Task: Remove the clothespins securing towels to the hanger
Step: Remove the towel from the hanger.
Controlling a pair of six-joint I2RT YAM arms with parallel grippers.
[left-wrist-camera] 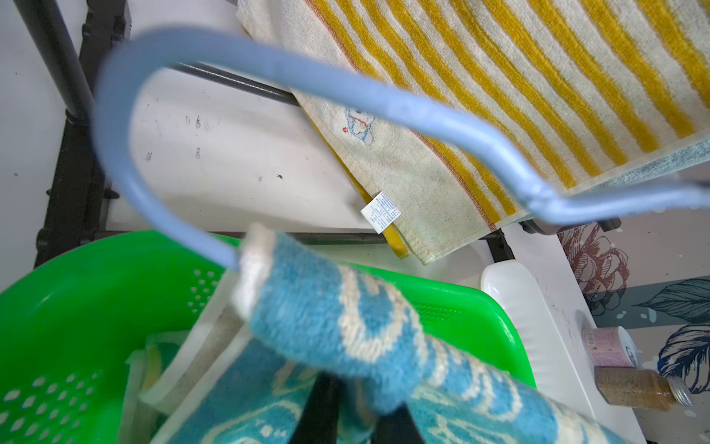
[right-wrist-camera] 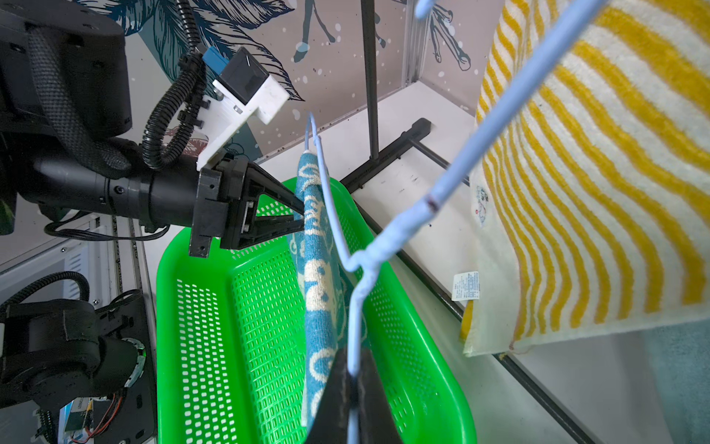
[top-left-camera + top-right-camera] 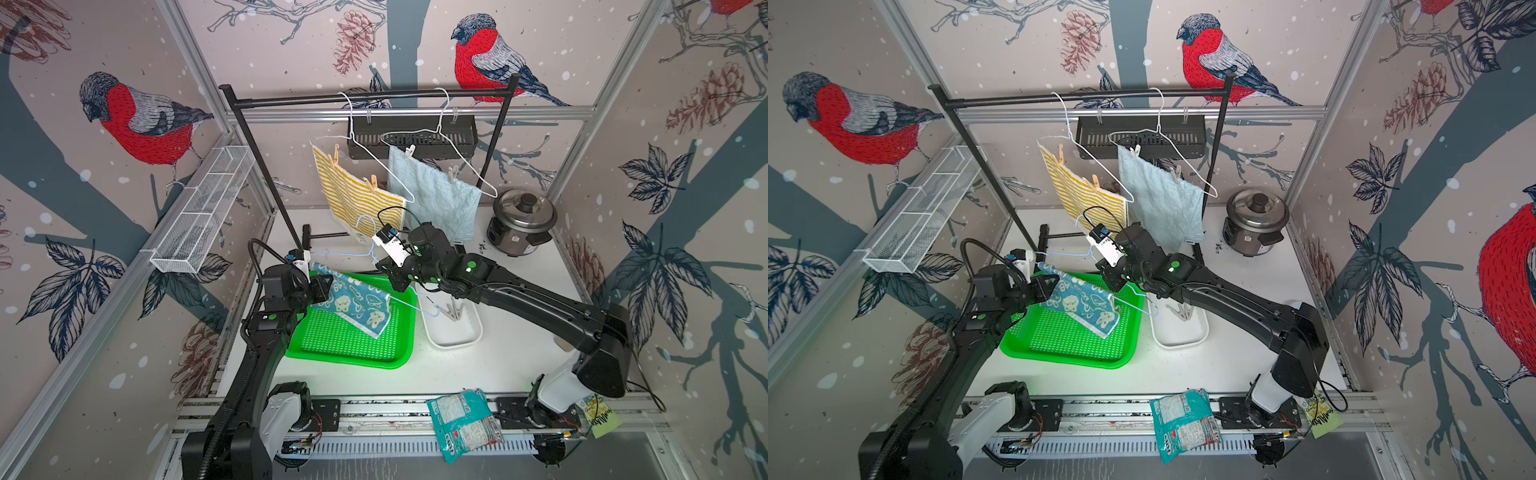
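Two arms in, both clamped. A crumpled snack packet lies across the front rail.

Next back on the table is the green tray, with the white bin just beside it on the right arm's side. Loose clothespins lie in the bin's far end.

The blue hanger is above the tray, clear of the rack and tilted. The teal towel is draped over its lower wire and hangs toward the tray; can't tell if the low corner touches.

The left gripper is pinched tight on the teal towel near the hanger's end bend. The right gripper is closed hard on the blue hanger's wire just past the twisted neck, with the towel edge right beside its fingers.

Behind them stands the black rack with two white hangers:
- The striped towel hangs from one, pinned by two tan clothespins.
- The light-blue towel hangs from the other, pinned by two pale clothespins.

The rice cooker sits in the far corner on the right arm's side. The black basket is on the back wall and the white wire basket on the side wall.
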